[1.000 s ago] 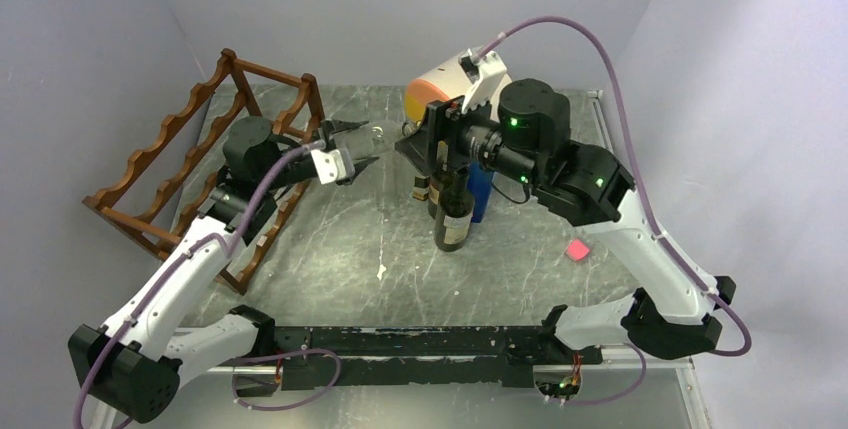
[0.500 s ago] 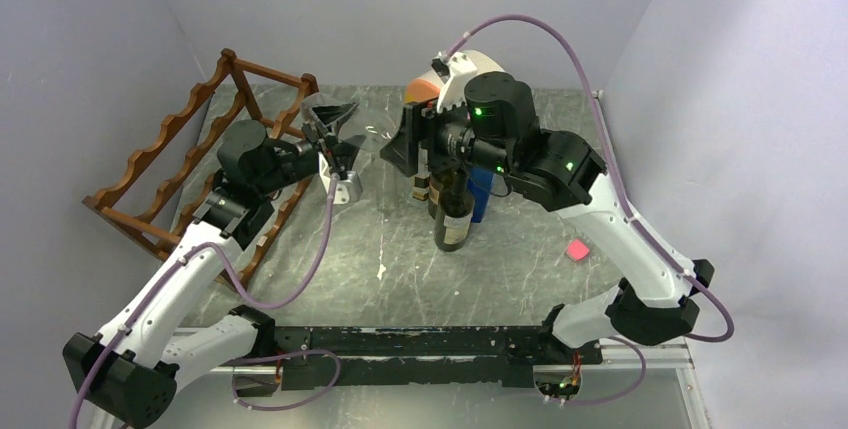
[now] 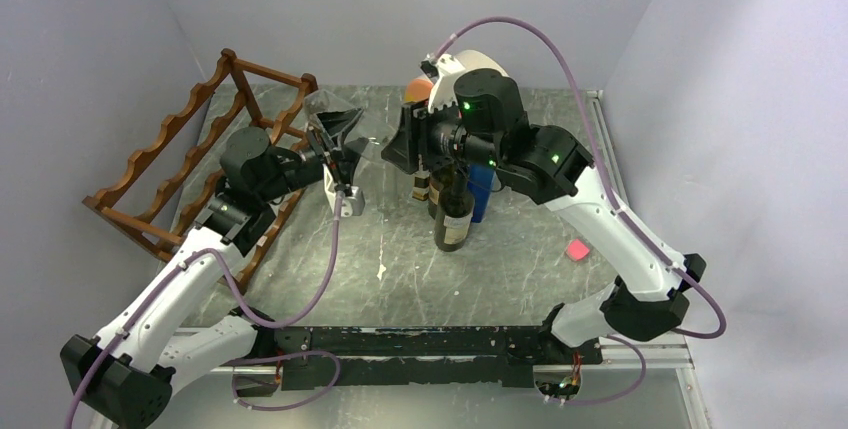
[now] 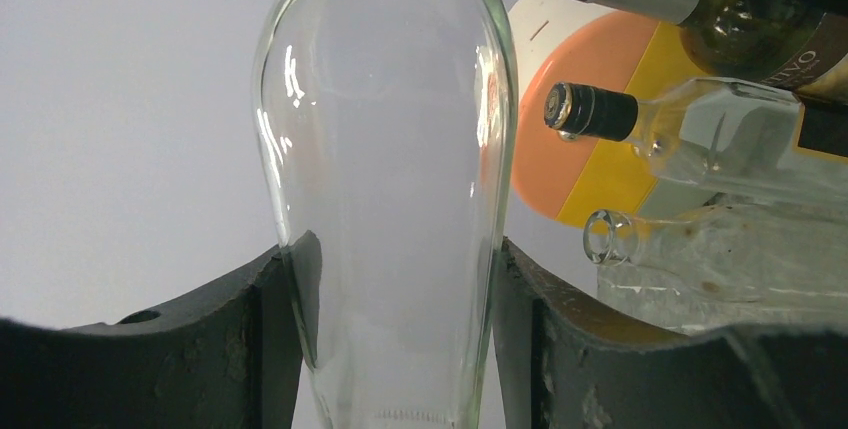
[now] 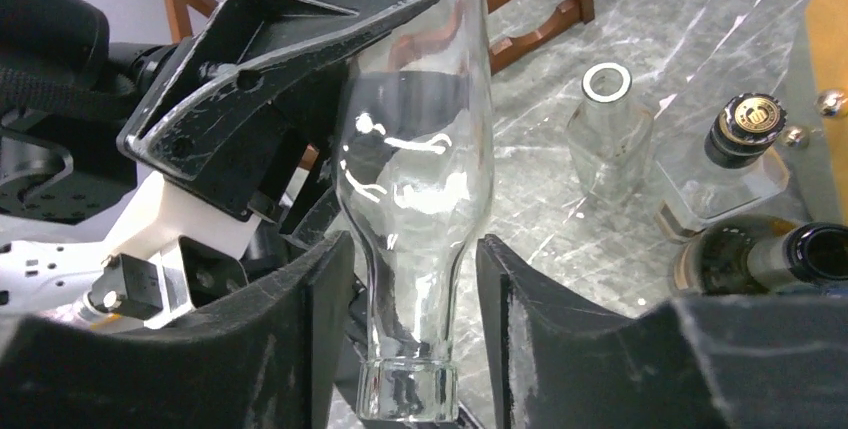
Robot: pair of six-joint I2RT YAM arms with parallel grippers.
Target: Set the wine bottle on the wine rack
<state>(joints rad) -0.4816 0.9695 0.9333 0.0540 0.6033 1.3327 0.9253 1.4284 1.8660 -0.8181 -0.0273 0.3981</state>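
A clear empty glass wine bottle (image 3: 372, 136) hangs in the air between both grippers, above the table. My left gripper (image 3: 340, 134) is shut on its wide body; in the left wrist view both pads (image 4: 285, 319) touch the glass (image 4: 390, 149). My right gripper (image 3: 396, 144) sits around the bottle's neck (image 5: 415, 279), with a gap on each side, so it is open. The reddish-brown wooden wine rack (image 3: 170, 164) stands at the far left, behind my left arm. Its rails also show in the right wrist view (image 5: 530, 9).
An upright dark wine bottle (image 3: 452, 214), small glass bottles (image 3: 422, 187) and a blue object (image 3: 480, 194) stand mid-table under my right arm. An orange, yellow and white cylinder (image 3: 420, 89) lies behind them. A small pink item (image 3: 577, 249) lies at the right.
My left gripper has turned over and closed on the bottle's body. My right arm has shifted left and down with the bottle's neck between its fingers.
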